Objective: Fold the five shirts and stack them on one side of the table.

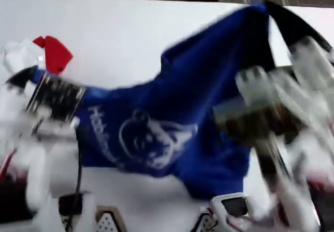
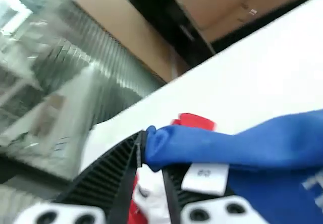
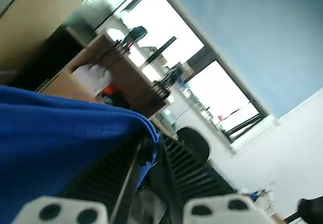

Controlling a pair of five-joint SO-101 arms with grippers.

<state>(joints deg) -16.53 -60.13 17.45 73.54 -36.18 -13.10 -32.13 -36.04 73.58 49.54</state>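
A blue shirt (image 1: 172, 122) with a white print hangs stretched between my two grippers above the white table (image 1: 130, 28). My left gripper (image 1: 31, 76) is at the left side and is shut on one corner of the shirt (image 2: 252, 143); its black ridged jaws pinch the fabric (image 2: 151, 146) beside a white label (image 2: 204, 177). My right gripper (image 1: 269, 6) is raised at the far right, shut on the opposite corner. In the right wrist view the blue cloth (image 3: 50, 143) is clamped at the gripper (image 3: 151, 148).
A red and white garment (image 1: 52, 51) lies bunched at the table's left, just behind the left gripper, its red part (image 2: 194, 120) also in the left wrist view. The arm bases (image 1: 235, 208) stand along the front edge. Bare tabletop (image 2: 262, 67) lies behind the shirt.
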